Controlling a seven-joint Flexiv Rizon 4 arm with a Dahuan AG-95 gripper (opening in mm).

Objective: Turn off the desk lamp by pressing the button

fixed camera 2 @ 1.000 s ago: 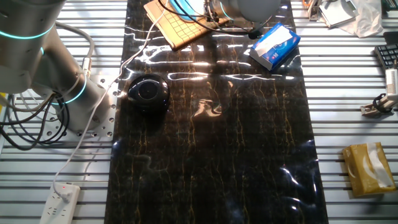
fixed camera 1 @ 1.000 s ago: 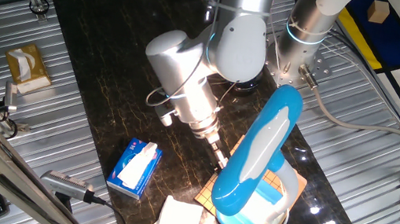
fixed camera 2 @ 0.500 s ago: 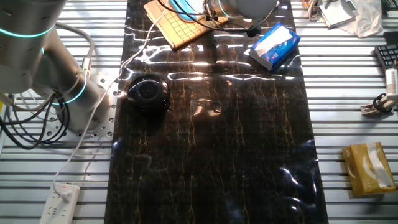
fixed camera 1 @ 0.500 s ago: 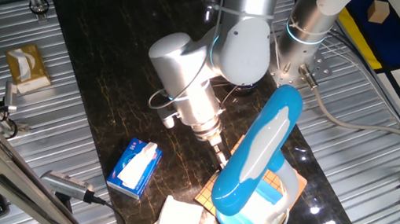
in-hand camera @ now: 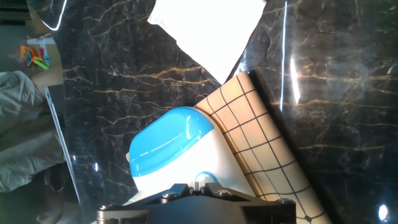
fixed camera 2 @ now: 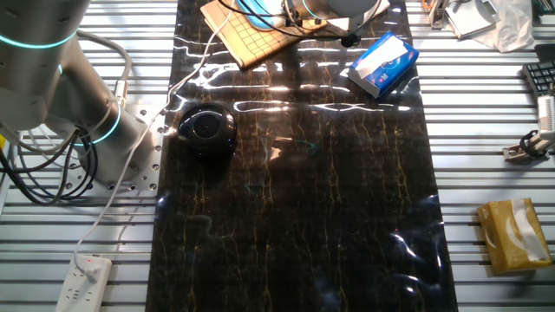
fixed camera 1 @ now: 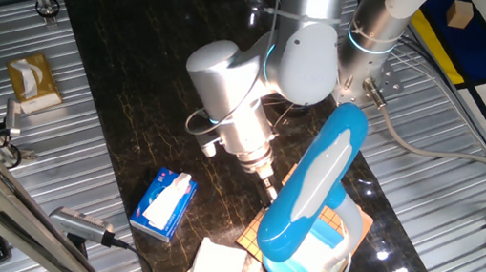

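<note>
The desk lamp [fixed camera 1: 322,172] is sky-blue with a long white panel on its arm. Its white-blue base [fixed camera 1: 316,263] stands on a checked wooden board [fixed camera 1: 353,218]. My gripper [fixed camera 1: 268,191] points down at the lamp's left side, close to the arm and just above the board's edge. In the hand view the lamp [in-hand camera: 163,144] fills the lower middle, with a small blue ring [in-hand camera: 203,178] on its white base right at my gripper [in-hand camera: 200,185]. The fingers meet there with no gap and hold nothing. The other fixed view shows only the lamp's edge [fixed camera 2: 257,9] at the top.
A blue tissue pack [fixed camera 1: 162,203] and a white cloth [fixed camera 1: 213,271] lie left of and in front of the lamp. A yellow box [fixed camera 1: 34,83] sits at the far left. A black round object [fixed camera 2: 206,128] and a power strip [fixed camera 2: 85,277] lie near the arm's base.
The arm has shifted a little to the right, toward the lamp. The fingertip stays close by the lamp's arm. The lamp has not moved.
</note>
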